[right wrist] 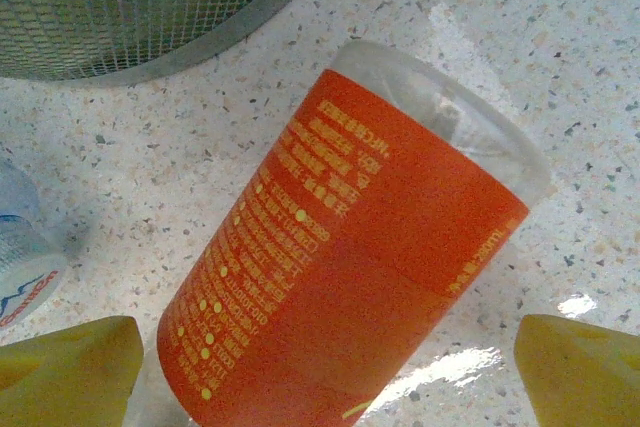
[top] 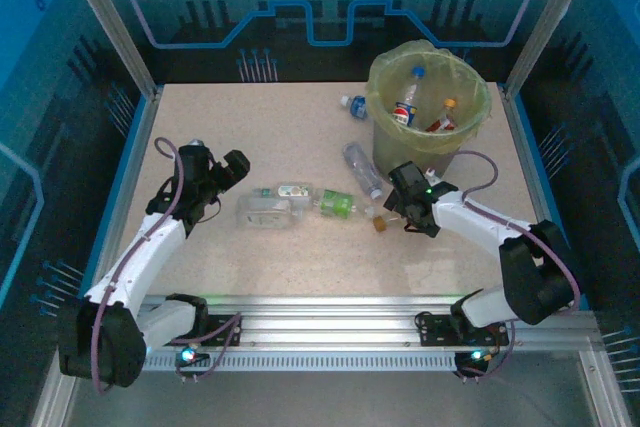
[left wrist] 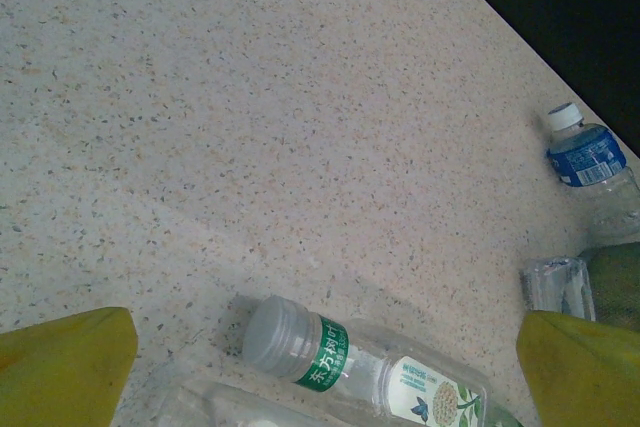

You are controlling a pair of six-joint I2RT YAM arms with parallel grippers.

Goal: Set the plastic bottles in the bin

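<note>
Plastic bottles (top: 265,212) are scattered on the speckled table (top: 200,117), and two are already down in the bin (top: 440,152) at the far right. That bin is a round bucket with a yellow-green bag folded over its rim. Inside it: a blue-capped bottle (top: 418,74) with a red, white and blue label (top: 405,112), and an orange cap (top: 447,105).

On the table, a blue-labelled bottle (top: 352,104) with a white cap lies just behind the bin's left side. A clear bottle (top: 362,169) lies beside the bin's near-left wall. In the middle, a green-labelled bottle (top: 335,204) rests on its side, with two more clear ones close on its left.

Over to the right gripper (right wrist: 325,372): its yellow fingers (right wrist: 70,367) stand wide apart, straddling a small orange-labelled bottle (right wrist: 340,267) that lies flat with its clear base pointing away. Neither finger is clearly pressing on it. The bin's mesh wall (right wrist: 150,7) sits close behind it, and another bottle's blue-and-white label (right wrist: 20,267) crowds in from the left.

The left gripper (left wrist: 320,377) is spread wide too and holds nothing. It hangs over the green-labelled bottle, whose grey-white cap (left wrist: 270,332) points towards the bare table.
</note>
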